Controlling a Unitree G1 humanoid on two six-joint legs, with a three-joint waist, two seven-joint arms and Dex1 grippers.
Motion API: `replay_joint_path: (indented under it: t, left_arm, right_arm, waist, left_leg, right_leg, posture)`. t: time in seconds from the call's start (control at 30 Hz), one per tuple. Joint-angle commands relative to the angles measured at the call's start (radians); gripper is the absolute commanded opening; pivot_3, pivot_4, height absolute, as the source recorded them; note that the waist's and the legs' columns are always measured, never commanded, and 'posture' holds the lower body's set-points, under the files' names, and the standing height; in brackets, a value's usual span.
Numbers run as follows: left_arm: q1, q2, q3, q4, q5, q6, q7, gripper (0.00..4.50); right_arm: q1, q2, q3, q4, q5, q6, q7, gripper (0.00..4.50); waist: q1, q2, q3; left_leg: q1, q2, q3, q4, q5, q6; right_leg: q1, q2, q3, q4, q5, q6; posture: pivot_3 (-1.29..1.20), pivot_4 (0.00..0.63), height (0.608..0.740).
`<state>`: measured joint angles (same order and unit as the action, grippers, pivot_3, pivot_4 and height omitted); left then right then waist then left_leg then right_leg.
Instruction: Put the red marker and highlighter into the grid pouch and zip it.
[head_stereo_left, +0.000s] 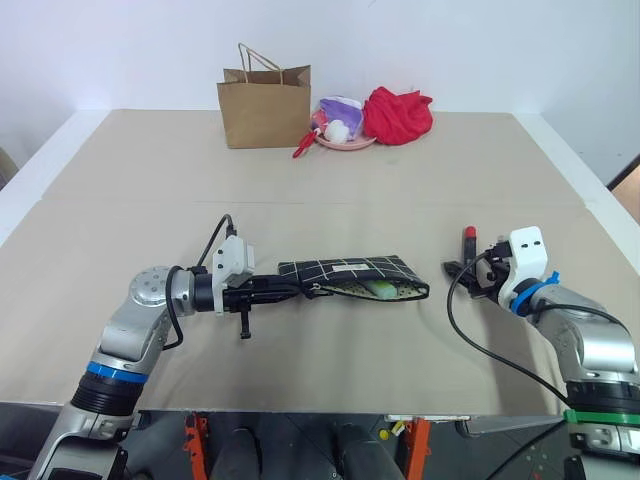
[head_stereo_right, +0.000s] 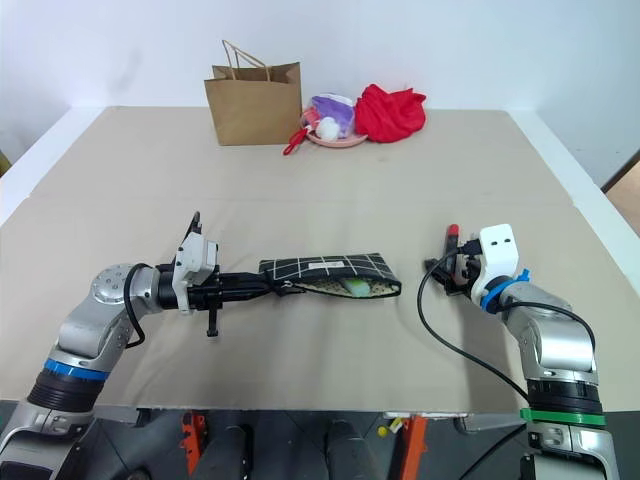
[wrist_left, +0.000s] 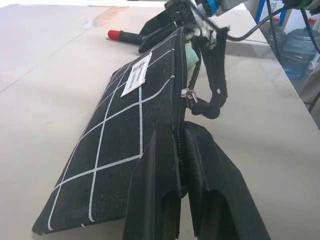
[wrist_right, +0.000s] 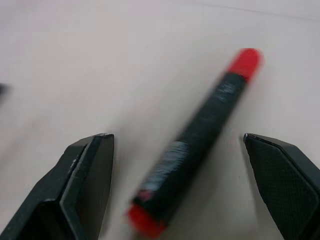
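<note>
Head views: the flat black fabric grid pouch with white lines (head_stereo_left: 352, 277) lies mid-counter (head_stereo_left: 330, 190) with its mouth gaping on the light green highlighter (head_stereo_left: 382, 289) inside, the left claw (head_stereo_left: 285, 290) clenched on its zipper end, while the right claw (head_stereo_left: 462, 268) sits at the red marker with a dark barrel (head_stereo_left: 469, 236) lying on the counter to the right. Left wrist view: the fingers (wrist_left: 152, 200) pinch the pouch edge beside the zipper pull (wrist_left: 189, 96). Right wrist view: the released claw's fingers (wrist_right: 80, 185) straddle the marker without touching it.
</note>
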<state>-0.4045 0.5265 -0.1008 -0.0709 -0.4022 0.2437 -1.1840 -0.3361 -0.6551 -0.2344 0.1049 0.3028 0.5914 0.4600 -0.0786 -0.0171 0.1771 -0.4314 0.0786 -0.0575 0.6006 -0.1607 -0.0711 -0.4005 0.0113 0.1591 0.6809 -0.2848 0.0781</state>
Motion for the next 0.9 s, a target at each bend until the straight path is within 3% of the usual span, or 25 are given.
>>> replay_joint_path:
  t: [0.03,0.17,0.43,0.53,0.73,0.77,0.9]
  left_arm:
    - [-0.007,0.006,0.015,-0.038,-0.020,-0.001,0.005,0.00]
    - [-0.009,0.011,0.022,-0.034,-0.018,-0.003,0.009,0.00]
    - [-0.009,0.012,0.021,-0.034,-0.018,-0.003,0.009,0.00]
    - [-0.016,0.007,0.019,-0.028,-0.016,-0.007,0.010,0.00]
    - [-0.017,0.004,0.016,-0.029,-0.016,-0.007,0.012,0.00]
    - [-0.017,0.004,0.016,-0.029,-0.016,-0.007,0.012,0.00]
    - [-0.015,0.003,0.013,-0.030,-0.016,-0.008,0.011,0.00]
  right_arm:
    - [-0.020,-0.006,-0.029,-0.014,-0.014,-0.024,-0.021,4.47]
    - [0.001,0.064,-0.037,-0.003,-0.019,0.011,-0.099,4.47]
    - [0.002,0.068,-0.039,-0.008,-0.021,0.014,-0.107,4.47]
    - [0.069,0.173,-0.070,-0.056,-0.018,0.175,-0.258,3.60]
    - [0.080,0.210,-0.102,-0.102,-0.012,0.254,-0.304,0.87]
    - [0.080,0.211,-0.105,-0.105,-0.009,0.258,-0.305,0.62]
    - [0.082,0.223,-0.116,-0.112,-0.006,0.262,-0.310,0.63]
  waist:
    - [0.000,0.000,0.000]
    - [0.000,0.000,0.000]
    - [-0.001,0.000,0.000]
    - [-0.001,-0.002,-0.002]
    - [0.007,-0.009,-0.007]
    - [0.007,-0.009,-0.007]
    - [0.007,-0.009,-0.007]
  left_leg:
    - [0.000,0.000,0.000,0.000,0.000,0.000]
    - [0.001,0.000,0.000,0.000,0.000,0.000]
    - [0.001,0.000,0.000,0.000,0.000,0.000]
    - [0.001,0.000,-0.001,0.000,0.000,0.000]
    - [0.003,0.000,-0.002,0.001,0.000,0.000]
    - [0.004,0.000,-0.002,0.001,0.000,0.000]
    - [0.007,0.000,-0.002,0.000,0.000,0.000]
  right_leg:
    - [0.000,0.000,0.000,0.000,0.000,0.000]
    - [0.000,0.000,0.000,0.000,0.000,0.000]
    - [0.001,0.000,0.000,0.000,0.001,0.000]
    - [0.001,0.001,0.000,0.000,0.001,-0.001]
    - [0.005,0.000,-0.001,0.000,0.000,-0.001]
    - [0.007,0.000,-0.001,-0.001,0.000,-0.001]
    - [0.010,0.000,-0.001,-0.001,-0.003,-0.005]
  posture:
    - [0.00,0.150,0.740]
    - [0.00,0.150,0.740]
    - [0.00,0.150,0.740]
    - [0.00,0.150,0.740]
    - [0.00,0.150,0.740]
    - [0.00,0.150,0.740]
    - [0.00,0.150,0.740]
